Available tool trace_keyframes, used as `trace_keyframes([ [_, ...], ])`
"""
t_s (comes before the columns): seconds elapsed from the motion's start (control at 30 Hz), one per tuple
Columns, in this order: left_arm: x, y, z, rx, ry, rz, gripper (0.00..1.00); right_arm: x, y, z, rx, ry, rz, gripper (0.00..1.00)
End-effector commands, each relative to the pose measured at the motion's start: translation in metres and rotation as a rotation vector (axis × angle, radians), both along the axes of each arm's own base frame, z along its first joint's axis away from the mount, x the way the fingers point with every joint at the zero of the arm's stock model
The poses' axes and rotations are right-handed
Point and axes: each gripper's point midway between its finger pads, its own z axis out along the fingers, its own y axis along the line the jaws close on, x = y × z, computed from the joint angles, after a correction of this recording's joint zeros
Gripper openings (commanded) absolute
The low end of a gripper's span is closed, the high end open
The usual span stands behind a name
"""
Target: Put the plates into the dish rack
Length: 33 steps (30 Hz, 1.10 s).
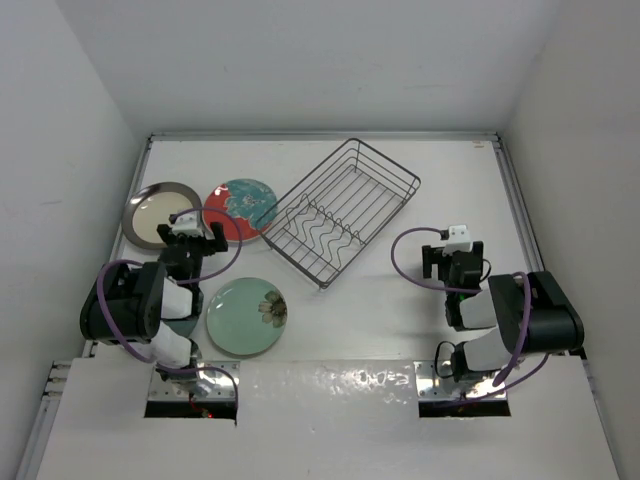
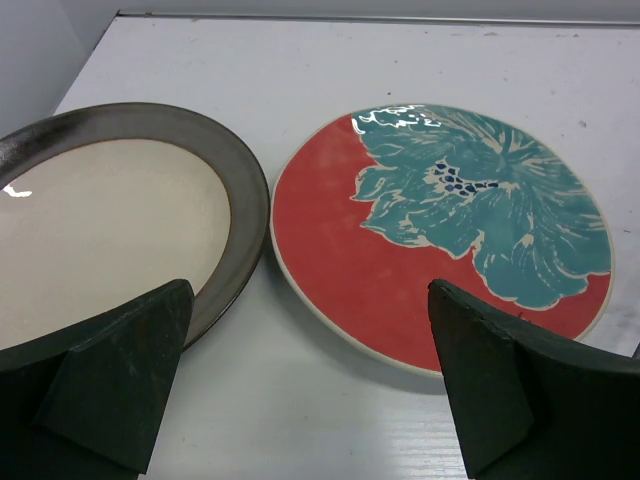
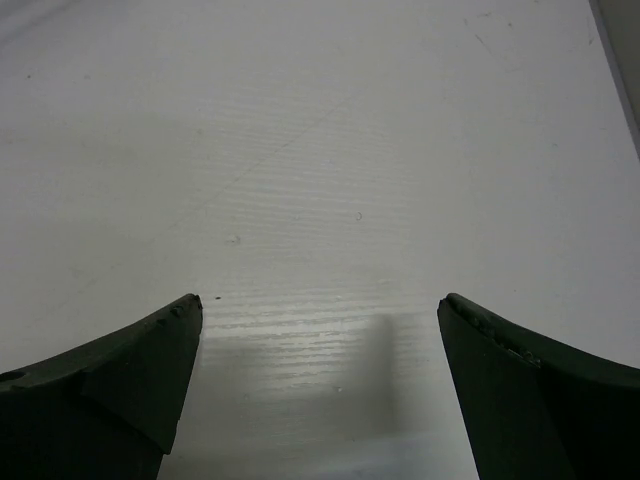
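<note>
Hovering spread near the cream plate (image 2: 100,240) and red plate (image 2: 400,280), the left gripper (image 2: 310,295) seemed ready to pick one; the right gripper (image 3: 320,300) was moving, spread too.

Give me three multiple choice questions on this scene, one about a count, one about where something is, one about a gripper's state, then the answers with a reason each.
1. How many plates stand in the dish rack?
A. none
B. one
C. three

2. Where does the pale green plate lie?
A. inside the rack
B. on the table, closest of the plates to the near edge
C. at the table's right edge

3. How is the left gripper?
A. shut on a plate
B. open, holding nothing
C. shut on a rack wire

Answers: 1 A, only bare wires show in the rack. 2 B, it lies flat on the left side, nearer the arm bases than the others. 3 B, its fingers stand wide apart, grasping nothing, facing the cream plate and the red-and-teal plate.
</note>
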Motion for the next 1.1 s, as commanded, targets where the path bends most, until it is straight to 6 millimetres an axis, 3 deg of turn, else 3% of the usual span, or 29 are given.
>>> trace_keyframes([
  [0.0, 0.007, -0.003, 0.019, 0.001, -0.068, -0.008, 1.00, 0.015, -0.005, 0.025, 0.021, -0.088, -0.046, 0.99],
  [0.03, 0.007, -0.003, 0.019, 0.001, -0.068, -0.008, 1.00, 0.010, -0.007, 0.019, 0.033, -0.049, -0.072, 0.99],
  [0.1, 0.006, -0.004, 0.020, 0.001, -0.071, -0.010, 1.00, 0.021, -0.011, 0.052, 0.036, -0.110, -0.097, 0.99],
  [0.13, 0.007, -0.009, 0.024, 0.019, -0.086, -0.045, 1.00, 0.017, -0.011, 0.051, 0.092, -0.092, -0.135, 0.99],
  [0.17, 0.013, -0.028, 0.019, 0.033, -0.031, -0.167, 1.00, 0.020, -0.013, 0.076, 0.129, -0.169, -0.166, 0.99],
  [0.2, 0.020, -0.034, 0.042, 0.049, -0.045, -0.206, 1.00, 0.023, -0.009, 0.085, 0.161, -0.159, -0.164, 0.99],
  [0.23, 0.027, -0.036, 0.052, 0.058, -0.005, -0.227, 1.00, 0.024, -0.005, 0.096, 0.178, -0.160, -0.142, 0.99],
  [0.27, 0.044, -0.034, 0.073, 0.045, 0.075, -0.224, 1.00, 0.026, 0.000, 0.108, 0.192, -0.163, -0.117, 0.99],
  [0.3, 0.047, -0.031, 0.106, 0.047, 0.043, -0.216, 0.99, 0.026, 0.009, 0.129, 0.213, -0.172, -0.072, 0.99],
  [0.37, 0.048, -0.026, 0.151, 0.027, 0.058, -0.219, 0.97, 0.024, 0.019, 0.147, 0.247, -0.178, -0.028, 0.99],
  [0.4, 0.043, -0.023, 0.178, 0.034, 0.029, -0.212, 0.96, 0.025, 0.022, 0.167, 0.255, -0.203, -0.006, 0.99],
  [0.43, 0.040, -0.020, 0.191, 0.043, 0.036, -0.204, 0.94, 0.018, 0.031, 0.168, 0.276, -0.168, 0.039, 0.99],
  [0.47, 0.034, -0.010, 0.213, 0.042, 0.071, -0.165, 0.94, 0.018, 0.037, 0.184, 0.285, -0.184, 0.073, 0.99],
  [0.5, 0.029, -0.005, 0.226, 0.043, 0.088, -0.150, 0.93, 0.016, 0.045, 0.189, 0.298, -0.177, 0.115, 0.99],
  [0.53, 0.023, 0.009, 0.235, 0.067, 0.105, -0.137, 0.91, 0.011, 0.064, 0.188, 0.315, -0.133, 0.227, 0.99],
  [0.57, 0.016, 0.010, 0.250, 0.058, 0.110, -0.181, 0.90, 0.011, 0.076, 0.201, 0.317, -0.134, 0.299, 0.99],
  [0.6, 0.013, 0.017, 0.254, 0.041, 0.107, -0.185, 0.90, 0.004, 0.090, 0.192, 0.288, -0.064, 0.373, 0.99],
  [0.63, 0.009, 0.047, 0.261, 0.021, 0.104, -0.130, 0.90, 0.004, 0.091, 0.186, 0.258, -0.024, 0.363, 0.99],
  [0.67, 0.004, 0.050, 0.254, -0.031, 0.143, -0.175, 0.90, 0.005, 0.090, 0.190, 0.222, -0.018, 0.348, 0.99],
  [0.7, 0.010, 0.065, 0.233, -0.107, 0.207, -0.177, 0.90, 0.002, 0.096, 0.186, 0.190, 0.008, 0.357, 0.99],
  [0.73, 0.002, 0.086, 0.225, -0.192, 0.244, -0.184, 0.90, 0.003, 0.098, 0.183, 0.188, 0.021, 0.359, 0.99],
  [0.77, 0.009, 0.103, 0.194, -0.281, 0.323, -0.180, 0.89, 0.003, 0.103, 0.182, 0.195, 0.026, 0.378, 0.99],
  [0.83, 0.004, 0.124, 0.159, -0.337, 0.419, -0.145, 0.81, 0.002, 0.114, 0.177, 0.221, 0.049, 0.417, 0.99],
  [0.93, -0.002, 0.153, 0.110, -0.308, 0.507, -0.022, 0.80, 0.000, 0.116, 0.173, 0.235, 0.070, 0.418, 0.99],
  [1.07, -0.014, 0.198, 0.076, -0.351, 0.515, 0.121, 0.80, -0.003, 0.121, 0.172, 0.228, 0.049, 0.431, 0.99],
])
